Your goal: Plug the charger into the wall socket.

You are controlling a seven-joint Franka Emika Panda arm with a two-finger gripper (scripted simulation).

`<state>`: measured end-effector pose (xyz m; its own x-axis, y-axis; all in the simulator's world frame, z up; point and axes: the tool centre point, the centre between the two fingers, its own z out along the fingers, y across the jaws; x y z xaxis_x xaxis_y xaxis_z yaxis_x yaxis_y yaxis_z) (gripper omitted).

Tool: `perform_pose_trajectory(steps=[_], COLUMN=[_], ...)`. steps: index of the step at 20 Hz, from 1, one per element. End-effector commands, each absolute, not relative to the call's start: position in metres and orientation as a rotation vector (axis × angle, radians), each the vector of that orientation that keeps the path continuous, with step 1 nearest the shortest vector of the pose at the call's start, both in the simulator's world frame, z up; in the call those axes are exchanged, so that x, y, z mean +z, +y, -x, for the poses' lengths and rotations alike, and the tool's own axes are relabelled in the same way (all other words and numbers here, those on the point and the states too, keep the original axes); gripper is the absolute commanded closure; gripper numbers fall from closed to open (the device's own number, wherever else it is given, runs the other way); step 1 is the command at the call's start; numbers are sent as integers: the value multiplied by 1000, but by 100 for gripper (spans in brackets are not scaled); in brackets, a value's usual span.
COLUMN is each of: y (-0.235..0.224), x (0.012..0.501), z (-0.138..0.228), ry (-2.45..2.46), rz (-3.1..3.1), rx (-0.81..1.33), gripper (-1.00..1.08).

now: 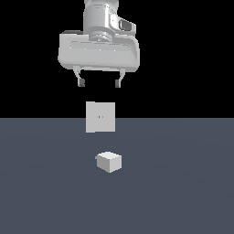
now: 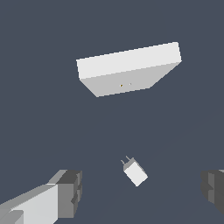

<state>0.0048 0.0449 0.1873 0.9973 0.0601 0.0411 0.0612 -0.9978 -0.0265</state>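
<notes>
Two things are sitting apart on the floor: the charger point(image 1: 109, 162), lying free near the socket point(image 1: 100, 117), which is standing upright behind it. The gripper point(image 1: 99, 83) is hanging high above both with its fingers spread wide, holding nothing. In the wrist view the charger is lying skewed, its prongs point(image 2: 127, 159) pointing roughly toward the socket but off-line, so a grasp that ignores that angle is likely risking a twisted hold, and the prongs missing the slots point(image 2: 125, 85)
</notes>
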Motion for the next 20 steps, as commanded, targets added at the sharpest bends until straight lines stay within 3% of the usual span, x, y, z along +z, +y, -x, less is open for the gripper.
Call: perform_pose_trajectory(steps=[1,20], y=[45,41], x=[187,157], z=[-5,21], ry=[-94,-379], rz=[3112,3062], rx=[-63,-179], gripper=[-92,-92])
